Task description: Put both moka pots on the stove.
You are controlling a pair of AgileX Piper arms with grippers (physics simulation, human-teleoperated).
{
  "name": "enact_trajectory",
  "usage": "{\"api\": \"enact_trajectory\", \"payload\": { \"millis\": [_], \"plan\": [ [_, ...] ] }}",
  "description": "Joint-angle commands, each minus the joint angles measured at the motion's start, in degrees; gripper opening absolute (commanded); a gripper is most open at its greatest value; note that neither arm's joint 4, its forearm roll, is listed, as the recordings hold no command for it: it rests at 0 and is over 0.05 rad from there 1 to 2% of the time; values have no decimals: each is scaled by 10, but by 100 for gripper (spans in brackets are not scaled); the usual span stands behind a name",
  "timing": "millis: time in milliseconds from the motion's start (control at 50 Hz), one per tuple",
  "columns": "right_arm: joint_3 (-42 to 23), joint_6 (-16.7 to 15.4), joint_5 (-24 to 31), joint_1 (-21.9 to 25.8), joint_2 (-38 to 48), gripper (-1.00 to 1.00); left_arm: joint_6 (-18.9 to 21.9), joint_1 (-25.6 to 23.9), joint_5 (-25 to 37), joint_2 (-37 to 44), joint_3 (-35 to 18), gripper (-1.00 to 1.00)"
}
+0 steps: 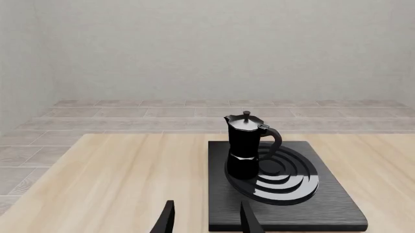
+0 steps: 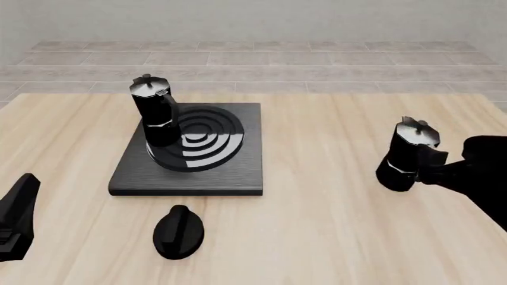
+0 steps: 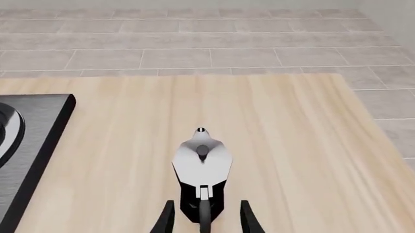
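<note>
One moka pot (image 2: 155, 111) stands upright on the stove (image 2: 230, 166), on the left part of the burner rings; it also shows in the left wrist view (image 1: 245, 148) on the stove (image 1: 324, 204). My left gripper (image 1: 207, 221) is open and empty, back from the stove near the table's front left (image 2: 26, 187). The second moka pot (image 2: 406, 155) stands on the table at the right, apart from the stove. My right gripper (image 3: 206, 219) is open with that pot's handle between its fingers (image 3: 248, 218); the pot (image 3: 201, 160) lies just ahead of it. The right gripper (image 2: 436, 165) sits at the pot's right side.
A low black oval knob (image 2: 178, 231) lies on the table in front of the stove. The stove's right edge (image 3: 39, 145) is to the left of the second pot. The wooden table (image 2: 317, 196) ends at a tiled floor beyond.
</note>
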Motion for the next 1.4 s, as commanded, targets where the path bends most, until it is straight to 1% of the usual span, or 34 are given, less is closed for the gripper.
{"api": "enact_trajectory", "payload": {
  "millis": [20,300,840,1000,1180,1400],
  "plan": [
    [-1,4,-28,0,36,100,0,0,0,0,0,100],
    [-4,5,-62,9,78,100,0,0,0,0,0,100],
    [-12,4,-99,-4,137,100,0,0,0,0,0,100],
    [-6,6,-121,-2,162,100,0,0,0,0,0,100],
    [-12,9,-123,-2,178,100,0,0,0,0,0,100],
    [-22,6,-145,2,203,100,0,0,0,0,0,100]
  ]
}}
